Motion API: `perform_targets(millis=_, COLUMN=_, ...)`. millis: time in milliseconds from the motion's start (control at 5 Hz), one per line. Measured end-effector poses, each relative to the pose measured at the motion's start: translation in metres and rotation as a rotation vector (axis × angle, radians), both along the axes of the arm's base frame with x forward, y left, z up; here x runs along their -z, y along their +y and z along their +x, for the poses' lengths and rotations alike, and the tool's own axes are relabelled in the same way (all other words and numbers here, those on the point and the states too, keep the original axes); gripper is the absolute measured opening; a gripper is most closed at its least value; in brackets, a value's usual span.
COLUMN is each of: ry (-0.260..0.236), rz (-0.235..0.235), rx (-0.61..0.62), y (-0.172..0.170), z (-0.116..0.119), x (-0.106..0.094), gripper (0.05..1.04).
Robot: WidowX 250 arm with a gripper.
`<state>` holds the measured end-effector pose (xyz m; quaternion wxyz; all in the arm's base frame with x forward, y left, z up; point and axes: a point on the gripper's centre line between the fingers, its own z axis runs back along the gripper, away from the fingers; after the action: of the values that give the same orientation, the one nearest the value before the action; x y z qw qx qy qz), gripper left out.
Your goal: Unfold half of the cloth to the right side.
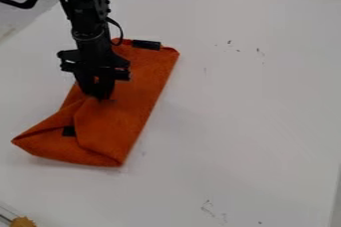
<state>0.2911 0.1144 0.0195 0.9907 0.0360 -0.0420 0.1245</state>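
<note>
Presumably the gripper (100, 96), nipped narrow on the orange cloth (118, 126) at the upper edge of its folded flap, risks dragging the whole bundle right if both layers are caught.

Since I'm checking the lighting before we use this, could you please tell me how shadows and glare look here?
In the camera view, soft light on the white table with no harsh glare; a faint shadow along the lower edge of the orange cloth; the black gripper so dark that its parts partly merge.
</note>
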Motion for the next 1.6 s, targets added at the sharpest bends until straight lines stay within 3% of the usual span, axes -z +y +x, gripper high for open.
perform_targets(millis=200, ry=-0.007, rz=0.024, rx=0.019, y=-0.005, z=0.009, x=-0.006, gripper=0.173)
perform_targets(millis=400, ry=-0.002, rz=0.021, rx=0.033, y=-0.016, z=0.013, x=-0.008, gripper=0.093)
perform_targets(millis=600, ry=-0.032, rz=-0.001, rx=0.026, y=-0.039, z=0.02, x=-0.018, gripper=0.084)
perform_targets(millis=800, ry=-0.07, rz=-0.043, rx=0.017, y=-0.066, z=0.023, x=-0.013, gripper=0.084)
perform_targets(millis=1000, ry=-0.088, rz=-0.041, rx=0.021, y=-0.084, z=0.025, x=-0.01, gripper=0.115)
perform_targets(millis=1200, ry=-0.094, rz=-0.043, rx=0.004, y=-0.085, z=0.022, x=-0.006, gripper=0.298)
perform_targets(millis=1600, ry=-0.086, rz=-0.016, rx=0.005, y=-0.08, z=0.017, x=-0.011, gripper=0.882)
